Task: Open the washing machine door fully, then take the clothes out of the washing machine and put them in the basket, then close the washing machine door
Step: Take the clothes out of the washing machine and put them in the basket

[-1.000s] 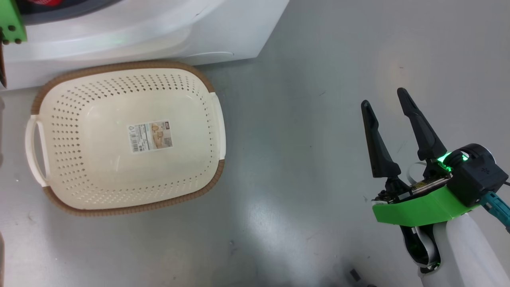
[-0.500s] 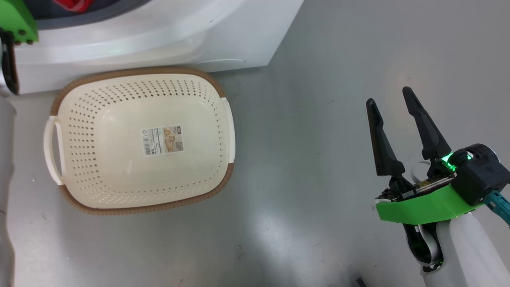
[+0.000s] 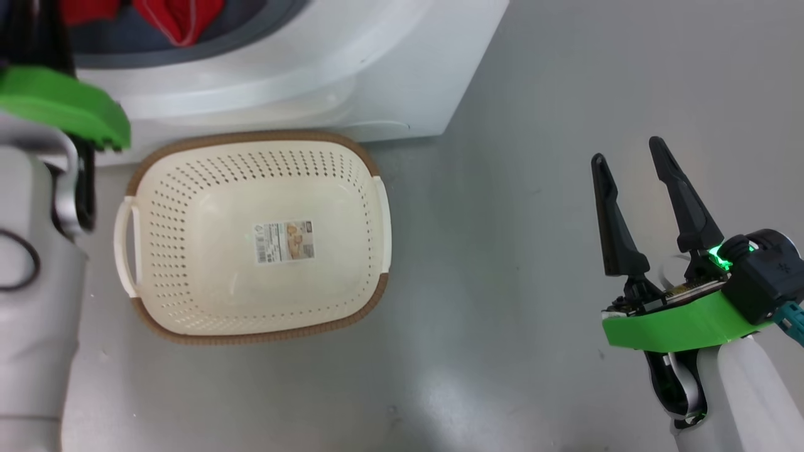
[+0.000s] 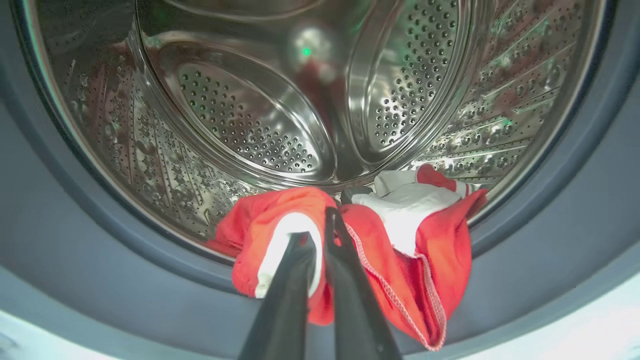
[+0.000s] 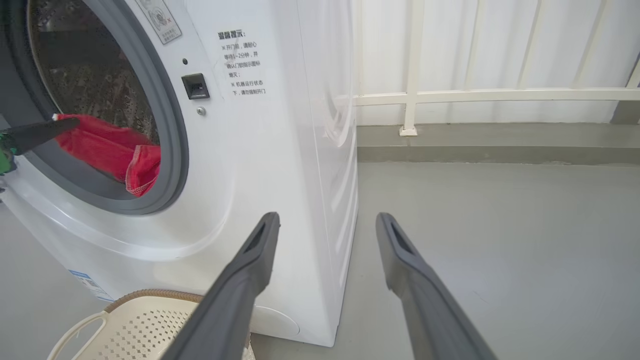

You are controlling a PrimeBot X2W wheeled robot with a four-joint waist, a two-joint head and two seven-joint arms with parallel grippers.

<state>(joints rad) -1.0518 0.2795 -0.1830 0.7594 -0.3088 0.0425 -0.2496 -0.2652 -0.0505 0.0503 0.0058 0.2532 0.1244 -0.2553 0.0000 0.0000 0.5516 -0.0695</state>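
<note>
while left end effector [image 4: 316,226] clamps clothes [image 4: 425,250] (in drum [image 4: 240,115]), basket [image 3: 251,339] on floor [image 3: 502,282]

The washing machine [image 5: 240,165] has black Chinese writing [image 5: 243,62] right of its round hole, starting 温馨提示 (the smaller lines blur). Its low blue label [image 5: 86,282] and the sticker [image 3: 284,241] in the basket [image 3: 251,136] before it are too tiny to read.

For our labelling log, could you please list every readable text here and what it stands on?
"温馨提示:" heads the notice on the washing machine front; the lines below it are too small to be sure of.
The sticker inside the basket: too small to read.
The blue label low on the machine: blurred.
</note>
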